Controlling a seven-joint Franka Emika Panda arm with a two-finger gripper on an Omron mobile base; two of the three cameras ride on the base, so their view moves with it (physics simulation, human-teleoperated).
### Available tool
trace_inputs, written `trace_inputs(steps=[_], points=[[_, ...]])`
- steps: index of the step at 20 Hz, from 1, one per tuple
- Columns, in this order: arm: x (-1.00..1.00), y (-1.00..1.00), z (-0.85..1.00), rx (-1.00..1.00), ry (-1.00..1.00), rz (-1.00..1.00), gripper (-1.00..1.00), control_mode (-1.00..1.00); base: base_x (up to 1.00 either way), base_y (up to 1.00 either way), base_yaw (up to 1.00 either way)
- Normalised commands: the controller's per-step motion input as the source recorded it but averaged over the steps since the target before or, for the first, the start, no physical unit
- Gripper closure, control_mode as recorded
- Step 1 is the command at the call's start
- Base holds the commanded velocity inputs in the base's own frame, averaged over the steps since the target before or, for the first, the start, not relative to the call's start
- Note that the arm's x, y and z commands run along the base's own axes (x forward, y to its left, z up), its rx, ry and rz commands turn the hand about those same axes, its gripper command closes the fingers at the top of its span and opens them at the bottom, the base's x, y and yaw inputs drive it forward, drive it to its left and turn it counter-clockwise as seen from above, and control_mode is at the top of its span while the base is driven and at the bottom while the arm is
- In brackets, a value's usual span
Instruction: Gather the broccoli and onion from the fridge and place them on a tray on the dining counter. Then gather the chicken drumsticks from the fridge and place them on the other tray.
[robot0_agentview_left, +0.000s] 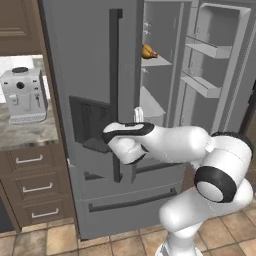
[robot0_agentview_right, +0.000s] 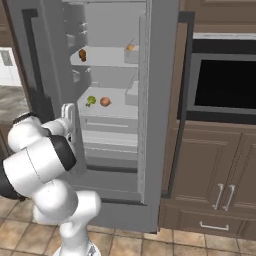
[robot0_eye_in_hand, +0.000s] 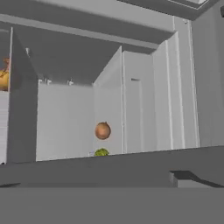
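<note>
Coffee machine: white, standing on a marbled tabletop at far left of the left base view, above brown wooden drawers.
Fridge: tall and grey; left door partly open, with a long dark vertical handle and a dark dispenser recess; right door swung open, its inner bins showing; bottom drawers below.
Arm: white with dark joints, reaching from lower right of the left base view toward the open compartment.
Gripper: at the near edge of the fridge opening, level with the middle shelf; jaws spread wide, holding nothing.
Chicken drumsticks: golden-brown, on the upper shelf, toward its left; a second orange piece lies at the right of that shelf, too small to identify.
Broccoli: small, bright green, on the middle shelf, left of the onion.
Onion: round, orange-brown, just beside the broccoli, apart from the gripper.
Wall oven: dark window, set in brown cabinets right of the fridge.
Floor: tan tiles.
</note>
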Motion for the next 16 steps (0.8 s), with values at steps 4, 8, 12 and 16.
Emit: trace_inputs(steps=[4,8,12,16], points=[[-0.49,1.00,0.73,0.00,0.48,0.48,-1.00,-1.00,0.00,0.00,0.00],[-0.11,1.00,0.68,0.04,0.53,0.60,-1.00,-1.00,0.00,0.00,0.00],[-0.12,1.00,0.69,0.05,0.49,0.60,-1.00,-1.00,0.00,0.00,0.00],[-0.36,1.00,0.22,0.09,0.22,0.61,-1.00,-1.00,0.00,0.00,0.00]])
